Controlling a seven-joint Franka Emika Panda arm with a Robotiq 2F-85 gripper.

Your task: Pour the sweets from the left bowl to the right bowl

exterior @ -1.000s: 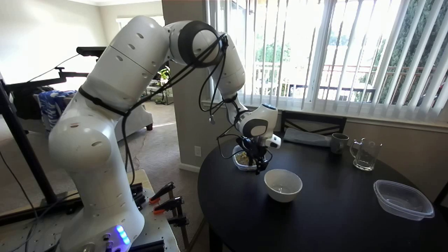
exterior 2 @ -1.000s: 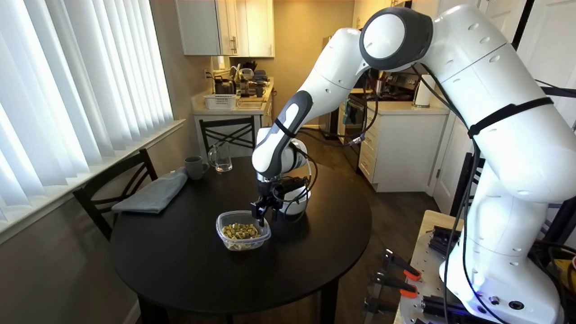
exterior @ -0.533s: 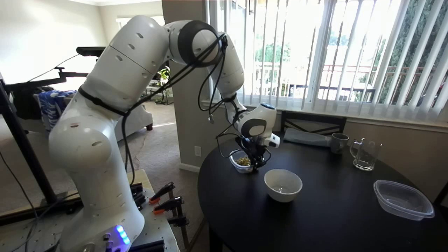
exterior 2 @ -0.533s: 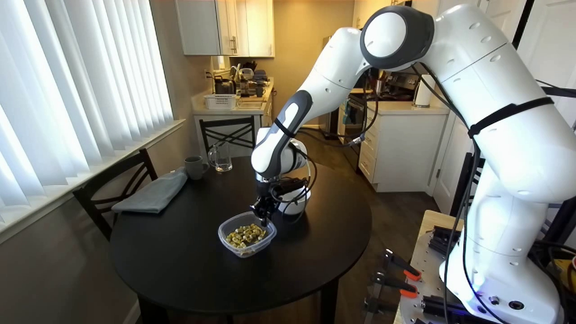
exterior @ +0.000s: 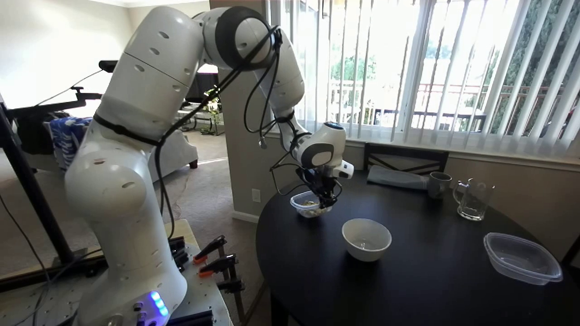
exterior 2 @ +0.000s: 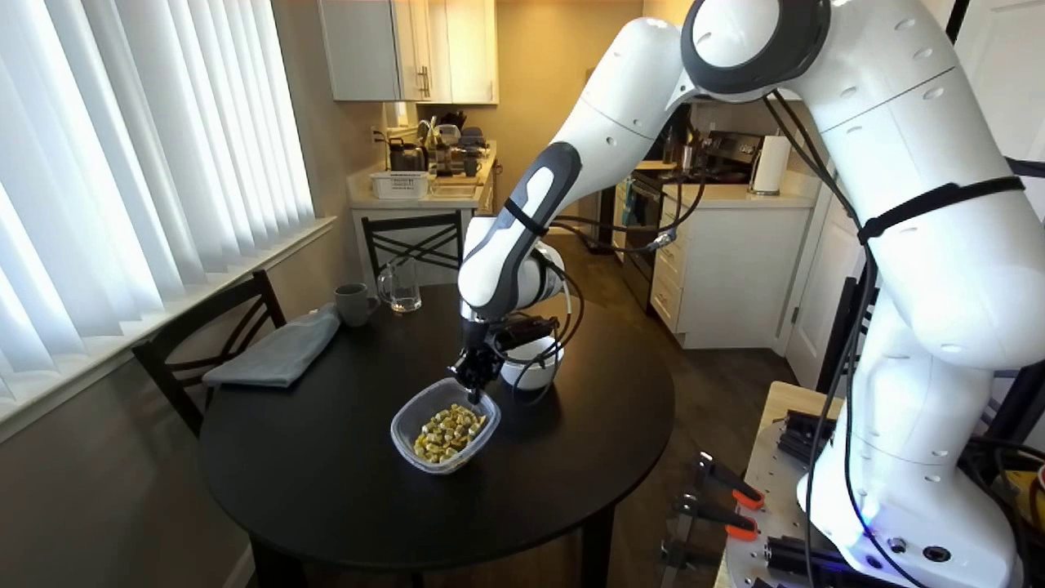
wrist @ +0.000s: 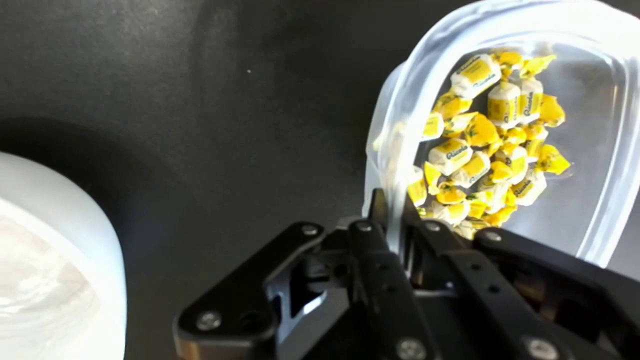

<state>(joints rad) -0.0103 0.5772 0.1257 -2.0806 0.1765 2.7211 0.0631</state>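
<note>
While jaws pinch the translucent bowl [wrist: 420, 85] by its rim, tip the sweets [wrist: 481, 132] only above the white bowl [exterior: 368, 251].

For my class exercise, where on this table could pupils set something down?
Bare tabletop lies between the white bowl and the clear container, and between the cloth and the translucent bowl. Crowded: where the gripper holds that bowl, near the white one.

In an exterior view, rd. blk. table [exterior: 426, 290]: cloth [exterior: 396, 177] by far edge, mug [exterior: 438, 186] just beside it; glass [exterior: 473, 202] past that, twd. R edge. Clear tub [exterior: 516, 271] nr. R edge. Wht. bowl [exterior: 366, 246] upright, in from L edge.
</note>
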